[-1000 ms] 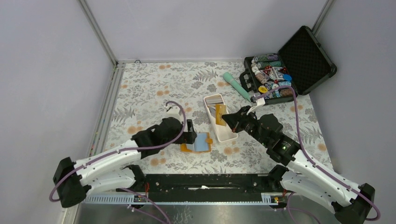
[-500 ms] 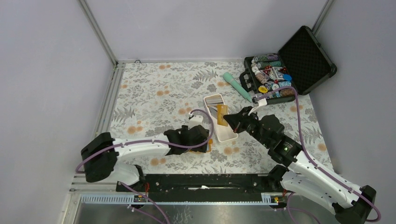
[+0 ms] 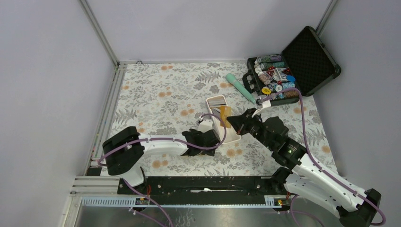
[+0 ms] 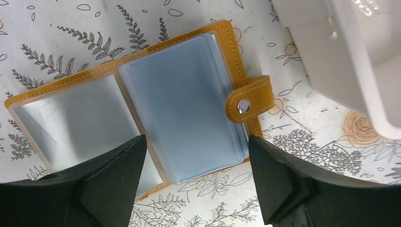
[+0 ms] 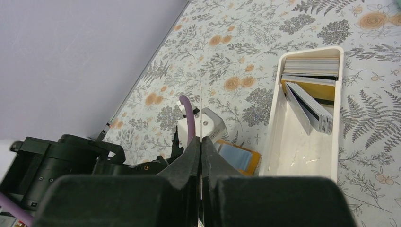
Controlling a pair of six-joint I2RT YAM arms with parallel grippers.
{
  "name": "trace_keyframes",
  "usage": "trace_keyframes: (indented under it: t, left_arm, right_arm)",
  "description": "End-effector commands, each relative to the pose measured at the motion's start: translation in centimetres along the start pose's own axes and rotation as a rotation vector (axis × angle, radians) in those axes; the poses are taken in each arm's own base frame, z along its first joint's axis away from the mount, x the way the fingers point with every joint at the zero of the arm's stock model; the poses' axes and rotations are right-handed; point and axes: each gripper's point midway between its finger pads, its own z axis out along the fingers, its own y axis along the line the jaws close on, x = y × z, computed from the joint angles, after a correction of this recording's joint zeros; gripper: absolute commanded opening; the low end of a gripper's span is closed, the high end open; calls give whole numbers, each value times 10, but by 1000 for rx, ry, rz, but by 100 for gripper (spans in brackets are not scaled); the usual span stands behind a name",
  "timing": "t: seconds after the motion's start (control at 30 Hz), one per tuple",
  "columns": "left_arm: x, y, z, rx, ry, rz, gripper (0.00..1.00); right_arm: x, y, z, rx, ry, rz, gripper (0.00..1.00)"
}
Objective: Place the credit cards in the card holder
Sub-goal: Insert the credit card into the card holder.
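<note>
Currently my right gripper (image 5: 201,140) is pinched tight on one tan credit card (image 3: 225,116) (edge-on from that wrist, a thin line between the fingers), held over the white tray (image 5: 272,127) where the other cards (image 5: 309,71) stand; the card holder (image 4: 179,113) lies open on the table (image 3: 156,90) just beside the tray's left wall, toward the near edge, so by my reckoning the card must travel left and down. My left gripper (image 4: 195,146) is the nearer one, spread wide astride the blue pocket stack; the holder's opened length runs across its fingers, snap tab (image 4: 246,101) toward the tray.
</note>
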Motion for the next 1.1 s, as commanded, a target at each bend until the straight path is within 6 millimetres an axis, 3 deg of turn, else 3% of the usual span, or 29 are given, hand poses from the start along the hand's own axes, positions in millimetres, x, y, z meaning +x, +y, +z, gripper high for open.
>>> trace_keyframes:
  t: [0.0,0.23,0.5,0.8,0.93,1.07]
  left_arm:
    - [-9,-3,0,-21,-29,-18,79]
    - [-2,2,-4,-2,-25,-46,66]
    - [-8,4,-18,40,-59,-92,63]
    - [-13,7,-25,54,-81,-29,62]
    - [-14,19,-29,15,-93,-12,61]
    - [-26,29,-47,13,-146,-72,69]
  right_arm:
    - [-5,-1,-2,8,-28,-5,0]
    - [4,0,-1,-5,2,4,0]
    - [24,0,3,-24,75,24,0]
    - [37,-2,7,-19,125,38,0]
    - [37,-2,7,-18,128,38,0]
    - [37,-4,7,-11,126,37,0]
